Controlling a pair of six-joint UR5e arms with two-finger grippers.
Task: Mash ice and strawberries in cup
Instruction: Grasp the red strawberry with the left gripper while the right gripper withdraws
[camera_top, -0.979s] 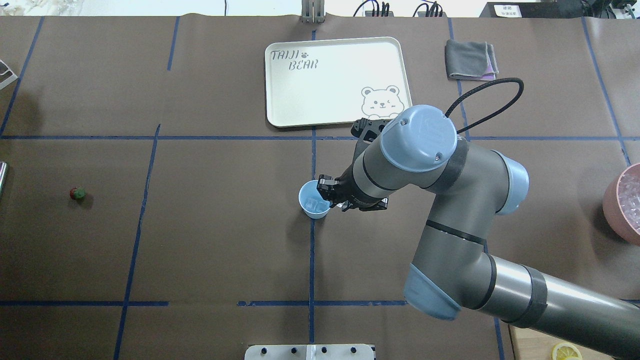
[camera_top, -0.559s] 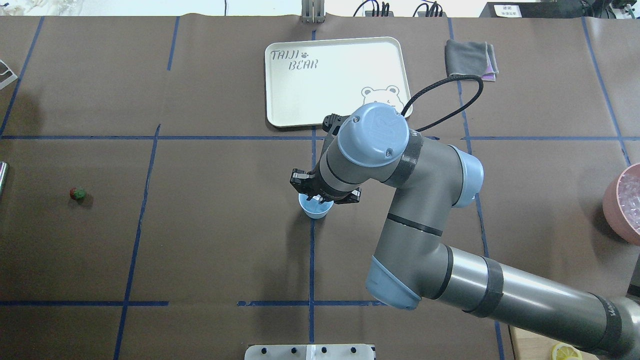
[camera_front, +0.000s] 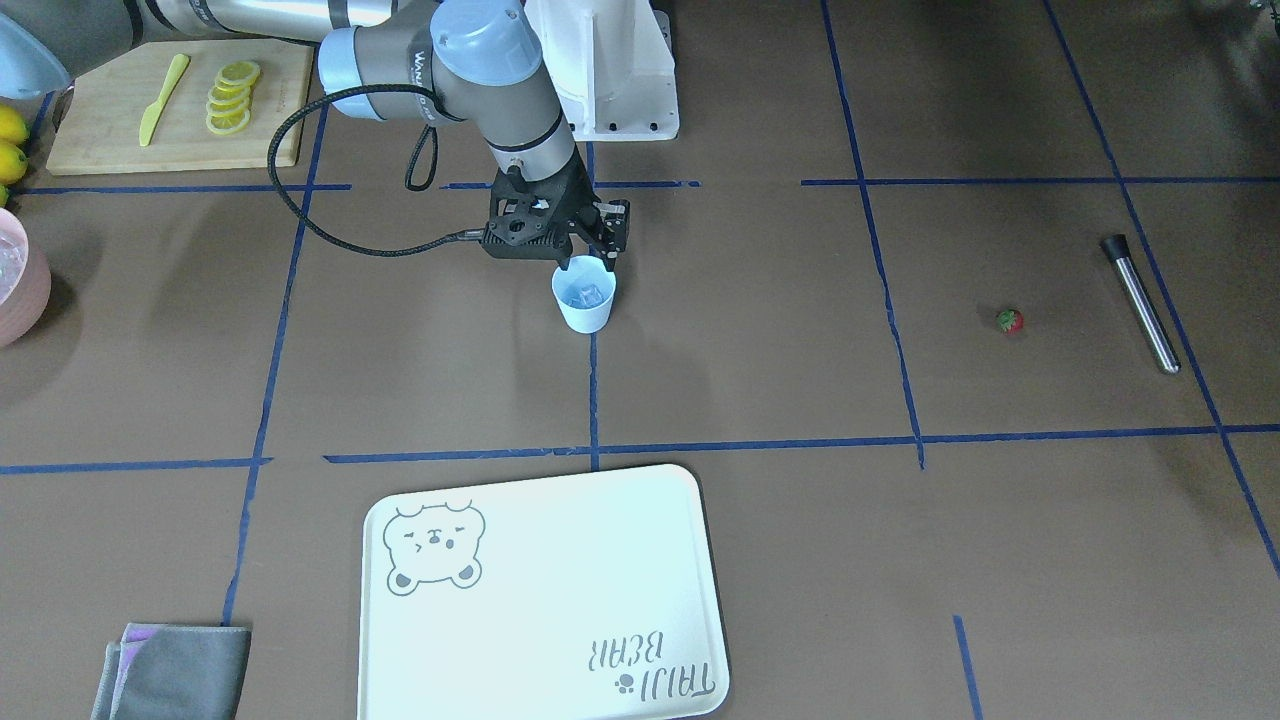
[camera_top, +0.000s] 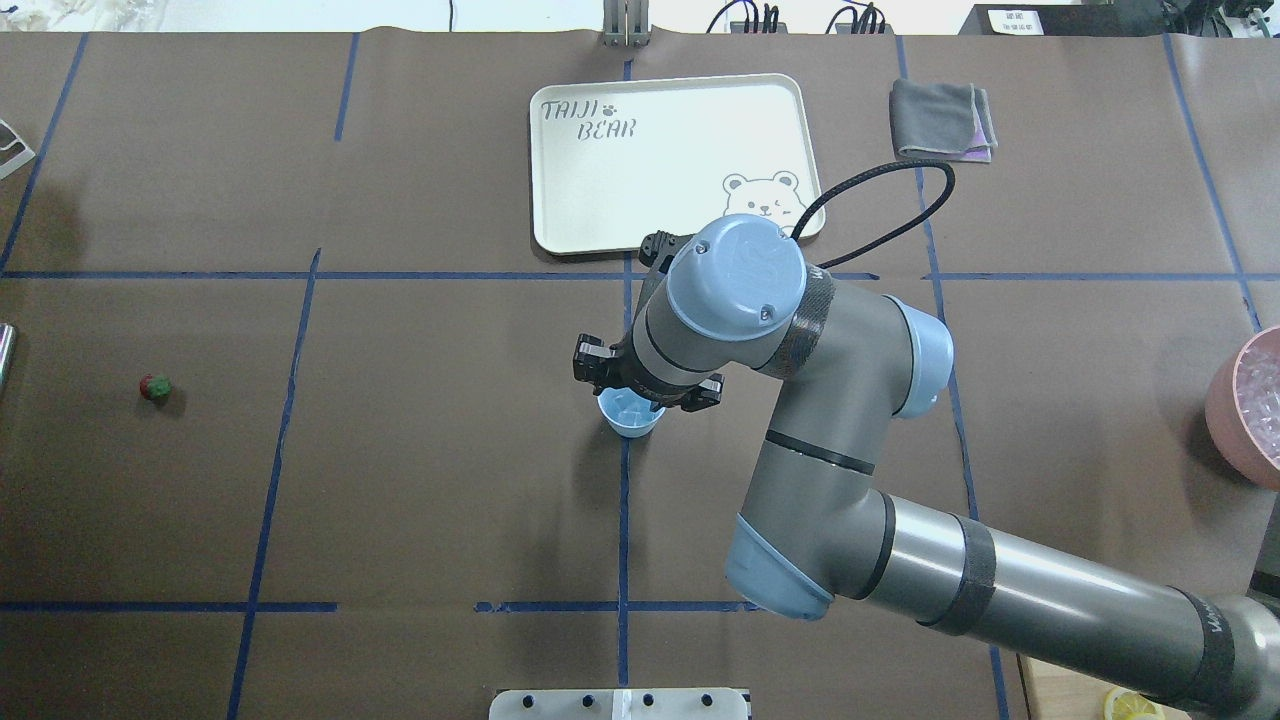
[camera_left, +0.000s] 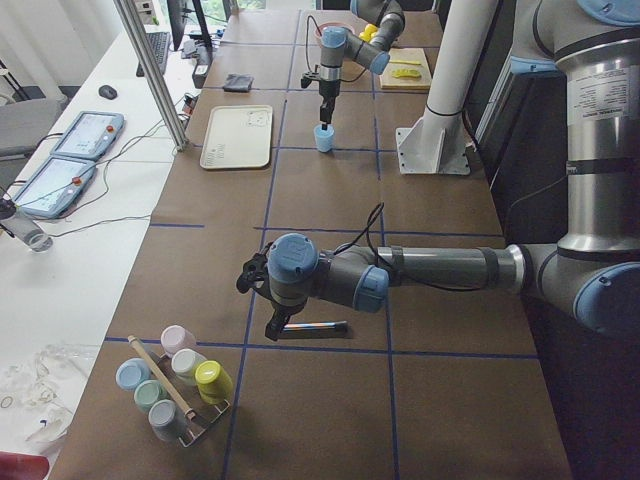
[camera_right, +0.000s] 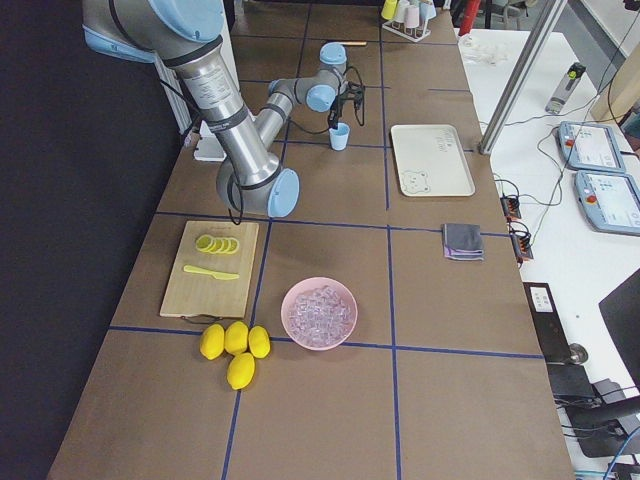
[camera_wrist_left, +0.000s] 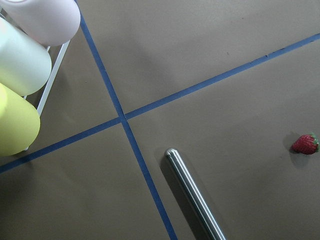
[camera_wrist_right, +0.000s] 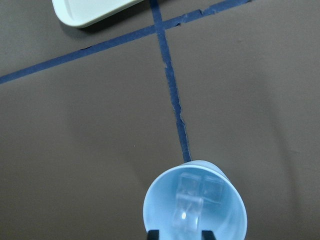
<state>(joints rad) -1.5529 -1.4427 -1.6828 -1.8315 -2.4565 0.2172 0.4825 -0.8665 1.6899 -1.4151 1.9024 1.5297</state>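
Hovering just above the cup (camera_front: 585, 312) in the middle of the table (camera_top: 400, 450), the right gripper (camera_wrist_right: 180, 235) shows fingertips (camera_wrist_right: 153, 235) apart with nothing between them; the ice is in the cup.

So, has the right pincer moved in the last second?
Yes. The right pincer went left, from right of the vertical tape line to over the cup on it.

Empty R claw (camera_wrist_right: 180, 233) over cup (camera_wrist_right: 159, 212) mouth blocks entry; strawberry (camera_wrist_left: 305, 144) in open, steel rod (camera_wrist_left: 193, 201) near.
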